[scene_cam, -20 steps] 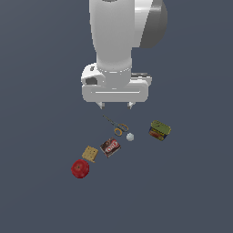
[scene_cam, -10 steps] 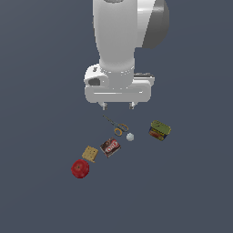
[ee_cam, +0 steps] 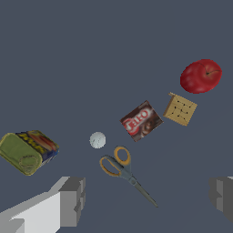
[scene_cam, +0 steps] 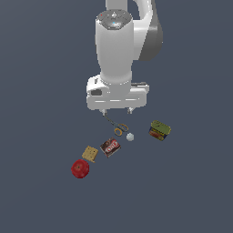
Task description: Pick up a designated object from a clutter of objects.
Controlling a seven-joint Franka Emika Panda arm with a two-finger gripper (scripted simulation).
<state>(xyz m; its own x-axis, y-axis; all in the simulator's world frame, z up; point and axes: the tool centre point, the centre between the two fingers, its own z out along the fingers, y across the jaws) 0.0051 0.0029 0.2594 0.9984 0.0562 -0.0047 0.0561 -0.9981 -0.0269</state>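
Overhead, a white robot arm hangs above scattered small items.
Its fingers (ee_cam: 73,200) are spread wide over the scissors (ee_cam: 123,169), which lie flat on the tabletop (scene_cam: 45,68) beside a white ball (ee_cam: 97,140).

The pincer (scene_cam: 117,110) hangs above the desk (scene_cam: 41,91) with its two fingers (ee_cam: 68,200) spread wide, nothing between them, and the scissors' blade tips lie under that gap. The scissors (ee_cam: 124,169) have bare desk along both sides of the blades. Their handle end is the crowded part: the white ball (ee_cam: 97,140) lies just beside one ring, and the dark box (ee_cam: 141,121) is near the other. The cracker (ee_cam: 180,109) and apple (ee_cam: 200,75) lie farther along the same row, apart from the blades. The can (ee_cam: 27,151) lies well apart on the other side. In the exterior view the desk around the whole group is bare.
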